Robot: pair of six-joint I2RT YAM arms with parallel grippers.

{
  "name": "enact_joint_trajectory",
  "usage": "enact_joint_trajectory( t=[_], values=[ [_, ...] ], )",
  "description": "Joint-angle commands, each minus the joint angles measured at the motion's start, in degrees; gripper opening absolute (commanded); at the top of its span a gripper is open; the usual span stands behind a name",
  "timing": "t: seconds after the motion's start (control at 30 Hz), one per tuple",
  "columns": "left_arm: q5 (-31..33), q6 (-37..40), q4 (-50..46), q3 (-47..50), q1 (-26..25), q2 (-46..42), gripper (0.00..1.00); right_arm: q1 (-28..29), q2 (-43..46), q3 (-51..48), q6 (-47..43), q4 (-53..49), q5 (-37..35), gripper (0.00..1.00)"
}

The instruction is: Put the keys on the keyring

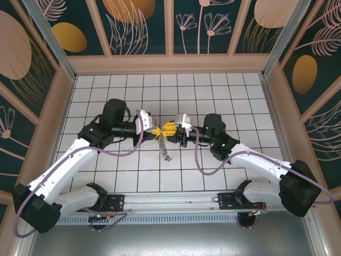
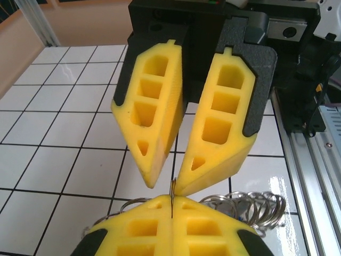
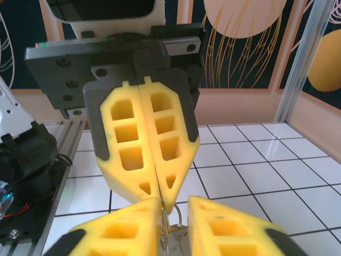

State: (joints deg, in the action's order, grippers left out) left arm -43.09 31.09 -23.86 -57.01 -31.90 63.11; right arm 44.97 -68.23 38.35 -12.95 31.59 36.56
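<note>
Two grippers meet tip to tip above the middle of the table (image 1: pixel 106 90). On the left gripper (image 1: pixel 157 129) the fingers (image 2: pixel 138 232) are pressed fully together with a thin bit of wire poking out of the seam, so I read it as pinching the keyring (image 1: pixel 164 144). The keyring hangs off those tips as a bunch of silvery loops and keys; can't tell if its lower end touches the tiles. On the right gripper (image 1: pixel 168 128) the fingers (image 3: pixel 120 234) are parted narrowly and straddle the wire at the left tips, clamped on nothing I can make out. Step in hand looks like working the ring between the two arms. To do it well, the left grip needs to be firm and steady so the ring doesn't swing or rotate. Right should close only once the wire sits centred between its fingers, near the tips. Then small slow moves and no hard pulling apart, or the ring slips out and drops.
</note>
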Motion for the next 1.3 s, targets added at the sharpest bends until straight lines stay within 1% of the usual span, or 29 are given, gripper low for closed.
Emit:
enact_joint_trajectory(
  t=[0.0, 0.1, 0.3, 0.6, 0.83, 1.0, 1.1, 1.13, 1.17, 1.2, 1.27],
  values=[
    [-3.51, 2.22, 1.86, -1.96, -0.48, -0.85, 0.0, -0.14, -1.53, 1.89, -1.11, -2.91, 1.81, 0.24],
    [-3.39, 2.41, 1.8, -1.87, -0.53, -0.97, 0.0, -0.15, -2.15, 1.9, -1.21, -3.62, 3.03, 0.27],
    [-2.3, 3.32, 1.43, -1.81, -0.53, -1.06, 0.0, -0.58, -3.31, 2.32, -1.8, -6.23, 6.31, 0.25],
    [-0.94, 3.54, 1.87, -1.92, -0.51, -1.5, 0.0, -1.46, -2.98, 1.91, -1.6, -8.48, 7.5, 0.25],
    [-2.72, 4.03, 1.64, -1.52, -0.53, -1.19, 0.0, -1.73, -3.26, 2.74, -0.95, -8.41, 8.81, 0.24],
    [-3.49, 6.26, -1.18, -2.21, -0.53, -0.11, 0.0, -1.73, -4.58, 4.94, -1.79, -9.76, 9.39, 0.21],
    [-3.1, 7.53, -3.14, -2.74, -0.5, 0.6, 0.0, -1.71, -5.38, 6.3, -2.54, -11.3, 10.01, 0.15],
    [-2.93, 7.67, -3.47, -2.84, -0.53, 0.7, 0.0, -1.71, -5.66, 6.75, -2.85, -11.93, 10.36, 0.07],
    [-2.82, 7.73, -3.69, -2.92, -0.53, 0.78, 0.0, -1.73, -5.82, 7.11, -3.07, -12.43, 10.65, 0.02],
    [-2.81, 7.76, -3.82, -2.93, -0.51, 0.78, 0.0, -1.75, -6.08, 7.51, -3.22, -13.0, 10.96, 0.0],
    [-2.34, 6.97, -3.59, -3.02, -0.52, 0.78, 0.0, -1.73, -6.05, 7.58, -3.22, -12.5, 11.36, 0.0]
  ],
)
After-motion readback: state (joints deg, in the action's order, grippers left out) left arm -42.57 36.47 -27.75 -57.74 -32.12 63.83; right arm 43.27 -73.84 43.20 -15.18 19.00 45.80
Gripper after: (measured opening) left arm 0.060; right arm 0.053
